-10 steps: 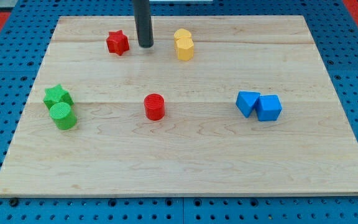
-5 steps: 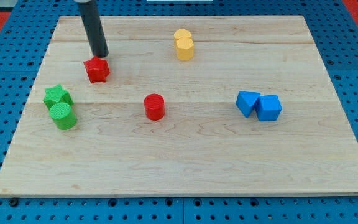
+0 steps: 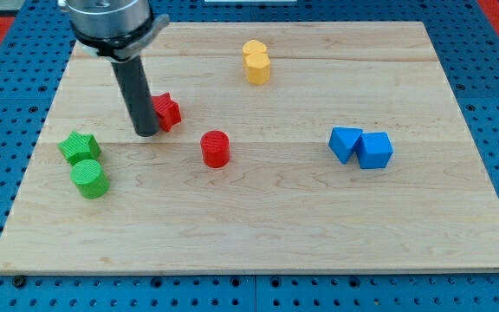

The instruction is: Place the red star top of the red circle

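Observation:
The red star (image 3: 168, 112) lies on the wooden board, up and to the left of the red circle (image 3: 216, 148), with a small gap between them. My tip (image 3: 147, 132) touches the star's left side, slightly below it. The rod rises toward the view's top left and hides part of the star's left edge.
A green star (image 3: 80, 146) and a green circle (image 3: 88, 178) sit at the left, touching each other. Two yellow blocks (image 3: 256, 61) stand together at the top centre. Two blue blocks (image 3: 360, 146) sit side by side at the right.
My tip swung from the star's right, around its top, to its left. The red star slid down and then right, closer to the red circle. The green star and circle shifted slightly.

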Controlling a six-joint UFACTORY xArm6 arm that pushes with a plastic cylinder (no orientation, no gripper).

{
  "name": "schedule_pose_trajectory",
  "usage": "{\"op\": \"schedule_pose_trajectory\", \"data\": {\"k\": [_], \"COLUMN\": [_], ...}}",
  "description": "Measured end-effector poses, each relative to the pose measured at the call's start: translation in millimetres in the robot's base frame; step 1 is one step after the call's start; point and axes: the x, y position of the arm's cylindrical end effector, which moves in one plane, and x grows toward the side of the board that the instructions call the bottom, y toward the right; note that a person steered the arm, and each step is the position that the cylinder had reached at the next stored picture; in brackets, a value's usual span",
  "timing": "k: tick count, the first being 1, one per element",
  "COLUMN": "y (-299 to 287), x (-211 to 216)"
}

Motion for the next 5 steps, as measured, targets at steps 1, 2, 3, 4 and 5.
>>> {"op": "schedule_pose_trajectory", "data": {"k": [1,2,3,4,5], "y": [-55,-51,39,56,42], "x": [-29,-62,-10,8,-34]}}
